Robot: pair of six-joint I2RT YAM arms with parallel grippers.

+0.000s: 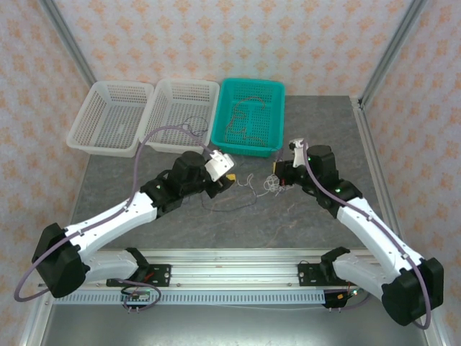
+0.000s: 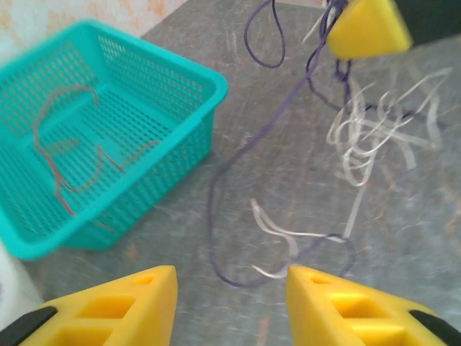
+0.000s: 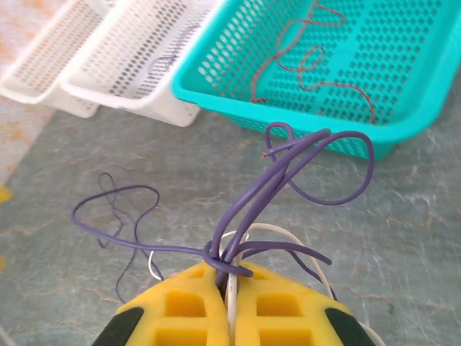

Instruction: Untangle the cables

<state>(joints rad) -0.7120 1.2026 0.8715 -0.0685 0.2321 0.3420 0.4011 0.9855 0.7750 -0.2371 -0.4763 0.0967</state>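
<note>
The cables form a small purple and white tangle on the grey table between the two grippers. My right gripper is shut on a knot of purple cable and white cable, with the purple loops rising out of its tips. My left gripper is open with nothing between its fingers. A purple loop and white strands lie on the table just ahead of it. From above, the left gripper sits left of the tangle and the right gripper at its right. A red cable lies inside the teal basket.
Two white baskets stand left of the teal one along the back of the table. A thin purple cable lies in the middle basket. A purple strand trails over the table in front of the left gripper.
</note>
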